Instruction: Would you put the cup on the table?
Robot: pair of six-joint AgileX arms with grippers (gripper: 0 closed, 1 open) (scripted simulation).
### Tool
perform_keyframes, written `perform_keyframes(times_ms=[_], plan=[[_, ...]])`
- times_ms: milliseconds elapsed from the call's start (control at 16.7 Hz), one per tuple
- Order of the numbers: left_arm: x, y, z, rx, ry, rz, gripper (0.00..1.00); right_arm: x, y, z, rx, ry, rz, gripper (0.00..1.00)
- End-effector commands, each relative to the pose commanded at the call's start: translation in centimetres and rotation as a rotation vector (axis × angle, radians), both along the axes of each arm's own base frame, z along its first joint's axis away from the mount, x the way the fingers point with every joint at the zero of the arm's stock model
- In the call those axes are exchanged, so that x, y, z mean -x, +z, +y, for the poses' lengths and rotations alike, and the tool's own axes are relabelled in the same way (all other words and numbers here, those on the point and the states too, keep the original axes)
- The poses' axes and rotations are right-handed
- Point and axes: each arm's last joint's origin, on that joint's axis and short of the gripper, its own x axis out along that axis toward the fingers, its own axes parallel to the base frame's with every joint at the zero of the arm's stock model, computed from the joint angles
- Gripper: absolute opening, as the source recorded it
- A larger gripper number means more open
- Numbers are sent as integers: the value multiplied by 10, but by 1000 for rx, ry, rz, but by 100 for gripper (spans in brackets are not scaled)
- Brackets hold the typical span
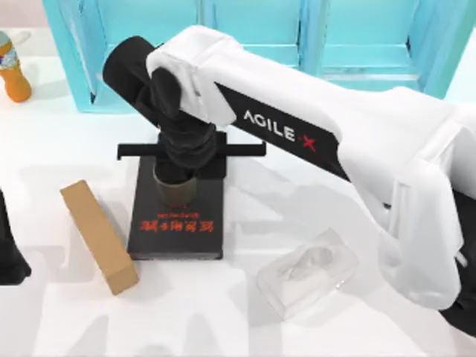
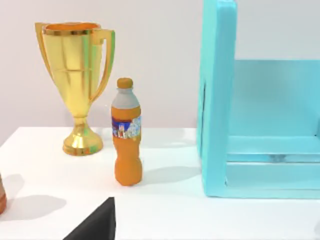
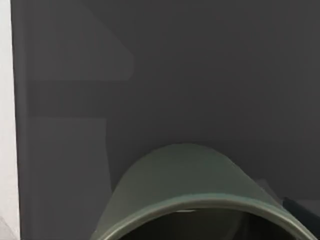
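Note:
The dark olive-green cup (image 1: pixel 176 192) stands on a black book with red lettering (image 1: pixel 178 223), near the book's far end. My right gripper (image 1: pixel 178 167) has come straight down over the cup and hides its rim in the top view. In the right wrist view the cup's thick rim (image 3: pixel 200 205) sits very close, with the dark book cover (image 3: pixel 175 75) behind it and a strip of the white table (image 3: pixel 5 100) beside it. My left arm (image 1: pixel 9 256) is parked at the table's left edge. The white table (image 1: pixel 186 312) spreads around the book.
A brown block (image 1: pixel 97 236) lies left of the book. A clear tissue box (image 1: pixel 306 273) lies to its right front. A turquoise shelf unit (image 1: pixel 260 30) spans the back. An orange bottle (image 1: pixel 13 71) (image 2: pixel 126 135) and a gold trophy (image 2: pixel 79 85) stand at the far left.

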Motion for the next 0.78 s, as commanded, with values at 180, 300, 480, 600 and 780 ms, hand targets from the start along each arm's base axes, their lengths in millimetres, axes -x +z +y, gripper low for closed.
perform_keyframes(times_ms=[180, 300, 480, 600, 780], plan=[[0, 0, 0, 0, 0, 0, 100, 2, 1, 1, -3, 3, -2, 0], [0, 0, 0, 0, 0, 0, 100, 1, 3, 2, -2, 3, 0, 0], [0, 0, 0, 0, 0, 0, 100, 0, 13, 4, -1, 1, 0, 0], [0, 0, 0, 0, 0, 0, 100, -1, 26, 5, -9, 0, -7, 0], [0, 0, 0, 0, 0, 0, 100, 1, 44, 3, -14, 2, -12, 0]])
